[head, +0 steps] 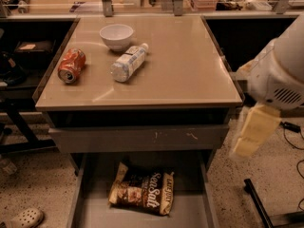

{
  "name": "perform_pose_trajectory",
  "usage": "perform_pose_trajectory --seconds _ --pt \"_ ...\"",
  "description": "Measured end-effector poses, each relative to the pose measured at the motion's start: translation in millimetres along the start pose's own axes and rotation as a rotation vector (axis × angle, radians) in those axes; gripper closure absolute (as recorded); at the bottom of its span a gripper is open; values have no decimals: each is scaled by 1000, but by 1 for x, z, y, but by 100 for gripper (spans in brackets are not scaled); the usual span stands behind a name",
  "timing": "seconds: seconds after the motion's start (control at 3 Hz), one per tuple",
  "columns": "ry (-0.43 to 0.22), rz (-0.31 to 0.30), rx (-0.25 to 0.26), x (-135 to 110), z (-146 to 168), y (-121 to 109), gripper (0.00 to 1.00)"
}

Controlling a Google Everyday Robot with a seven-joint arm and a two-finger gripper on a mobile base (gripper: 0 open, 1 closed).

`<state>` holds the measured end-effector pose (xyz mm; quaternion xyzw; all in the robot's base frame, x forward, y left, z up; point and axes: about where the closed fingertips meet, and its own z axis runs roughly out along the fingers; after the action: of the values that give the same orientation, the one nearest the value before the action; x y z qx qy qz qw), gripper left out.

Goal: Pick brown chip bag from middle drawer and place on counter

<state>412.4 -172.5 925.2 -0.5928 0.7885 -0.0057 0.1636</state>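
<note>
The brown chip bag (142, 193) lies flat on the floor of the open middle drawer (190, 213), at the bottom of the camera view. Its white "Sea Salt" script faces up. The beige counter (190, 65) is above it. My gripper (251, 134) hangs as a pale yellow piece below the white arm (278, 75), to the right of the cabinet. It is beside the counter's front right corner, above and to the right of the bag, and is not touching it.
On the counter lie an orange soda can (71, 65), a clear bottle (127, 63) on its side and a white bowl (116, 34). A grey drawer front with scratch marks (142, 137) sits above the open drawer. A shoe (23, 218) and a black bar (259, 205) are on the floor.
</note>
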Motion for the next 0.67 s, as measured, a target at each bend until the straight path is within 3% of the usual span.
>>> perform_pose_trajectory --seconds 0.33,0.67 --pt "-35 32 -79 -19 61 42 0" --pt "-22 37 -126 -16 94 65 0"
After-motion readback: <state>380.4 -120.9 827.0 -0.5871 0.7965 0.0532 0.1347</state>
